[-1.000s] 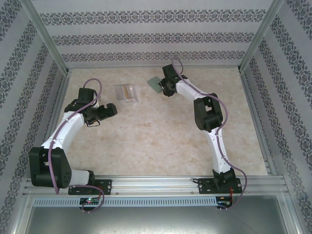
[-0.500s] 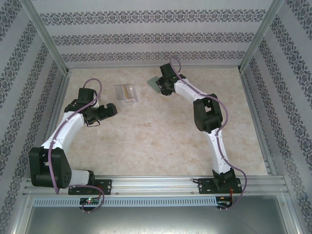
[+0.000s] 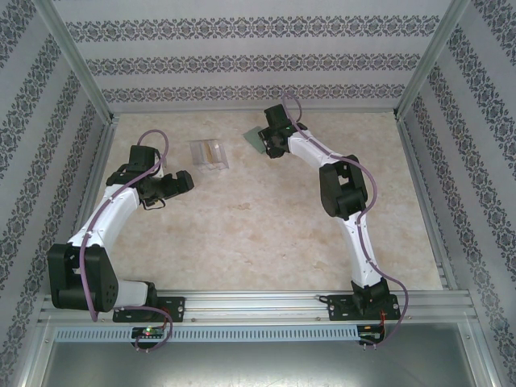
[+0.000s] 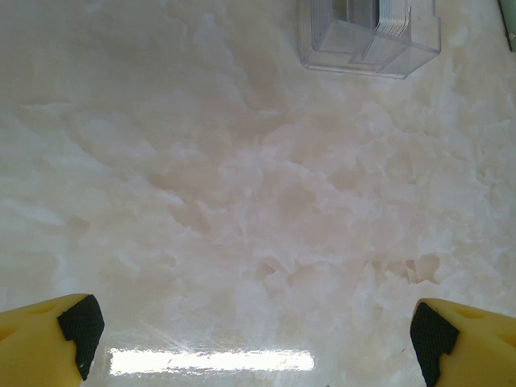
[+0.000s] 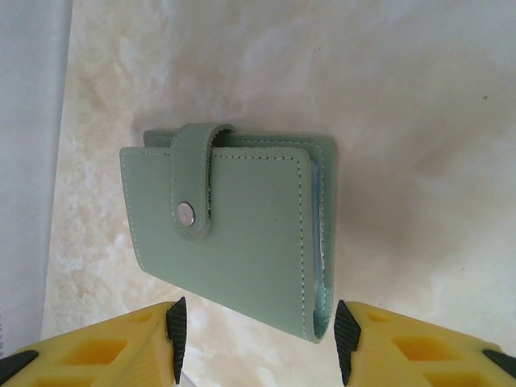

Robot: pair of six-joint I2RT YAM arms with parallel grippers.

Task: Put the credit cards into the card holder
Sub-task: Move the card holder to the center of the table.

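My right tool (image 5: 256, 334) hangs spread over the closed sage-green stitched card holder (image 5: 234, 234), which lies flat at 12 o'clock on the marbled bench (image 3: 242, 226). Its pads flank the holder's near edge without pinching, and I judge the snap strap must be undone and the holder laid open first. My left tool (image 4: 256, 326) is spread wide, with the clear plastic box (image 4: 369, 36) at its 1 o'clock. I count one holder, one box and two tools, but the thin credit cards (image 4: 393, 18) in that box are too bunched to count.
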